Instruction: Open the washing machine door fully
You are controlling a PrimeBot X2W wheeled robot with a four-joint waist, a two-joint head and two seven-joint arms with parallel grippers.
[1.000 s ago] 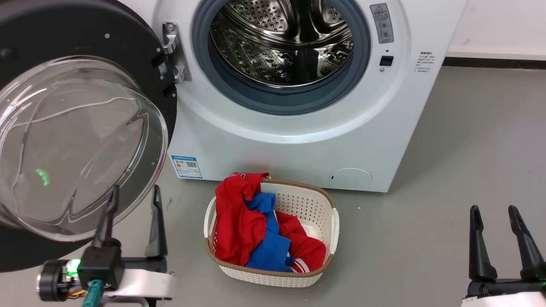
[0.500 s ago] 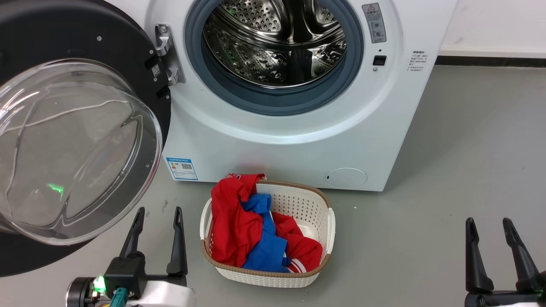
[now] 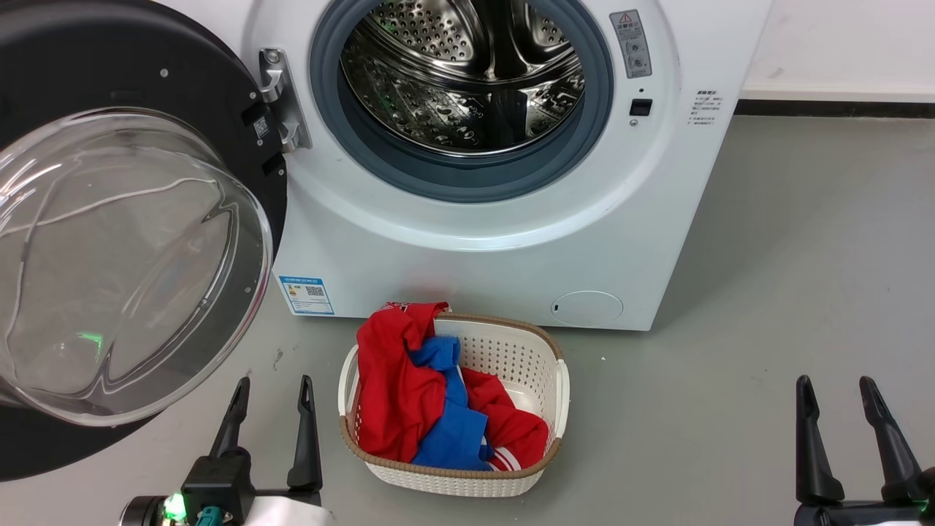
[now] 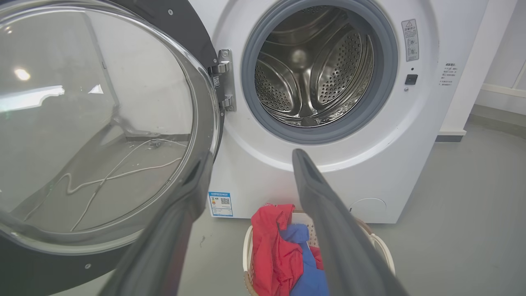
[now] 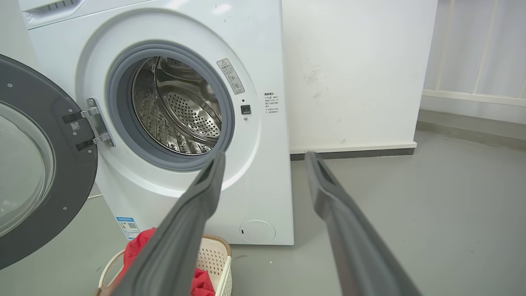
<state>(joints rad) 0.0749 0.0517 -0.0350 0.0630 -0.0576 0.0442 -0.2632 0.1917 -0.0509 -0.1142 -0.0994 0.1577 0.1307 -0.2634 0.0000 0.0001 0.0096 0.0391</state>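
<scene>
Both hands sit wide and empty: left hand (image 3: 274,381) just below the swung-open washing machine door (image 3: 131,256), right hand (image 3: 835,381) well apart, out right of the washing machine (image 3: 475,256).

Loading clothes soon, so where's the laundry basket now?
In the head view the basket sits on the floor at lower centre, in front of the washing machine, right of the left gripper.
</scene>
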